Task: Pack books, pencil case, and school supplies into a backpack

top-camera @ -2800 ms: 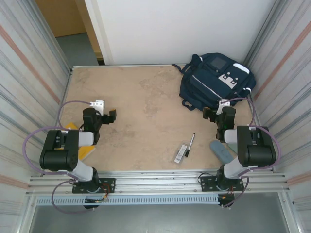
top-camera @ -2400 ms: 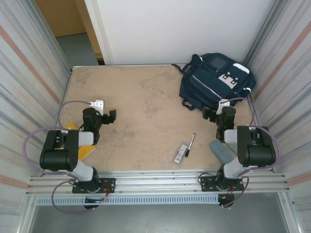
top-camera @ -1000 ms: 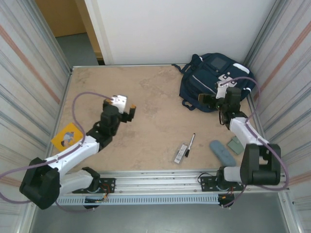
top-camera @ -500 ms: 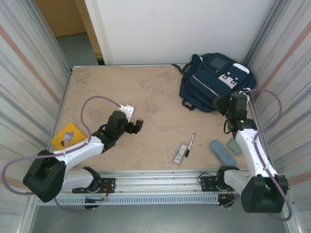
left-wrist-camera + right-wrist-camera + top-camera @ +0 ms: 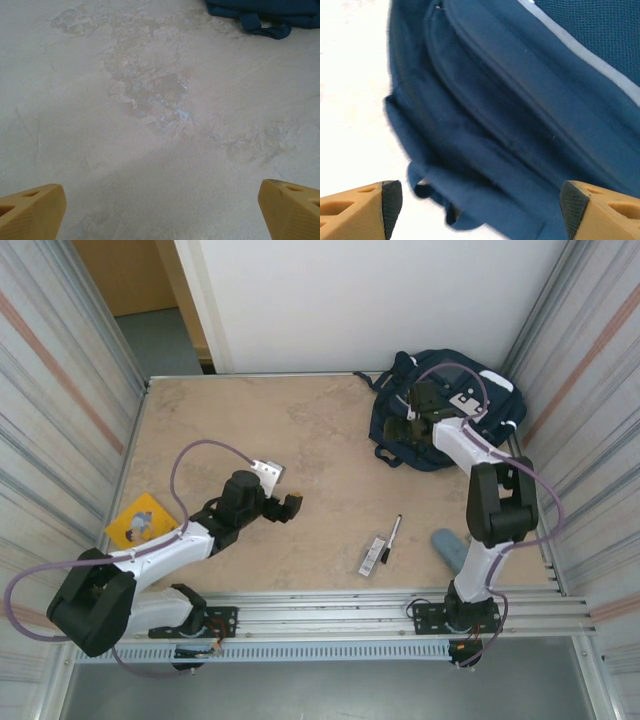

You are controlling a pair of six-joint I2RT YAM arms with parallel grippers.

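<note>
Right hand [image 5: 480,196] has swung onto the soft, floppy backpack [image 5: 530,90], jaws wide and empty, zipper seam the likely hold; left hand [image 5: 160,205] open, empty.

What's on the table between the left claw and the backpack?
Nothing: bare tabletop runs from the left claw to the backpack, seen in the left wrist view.
</note>
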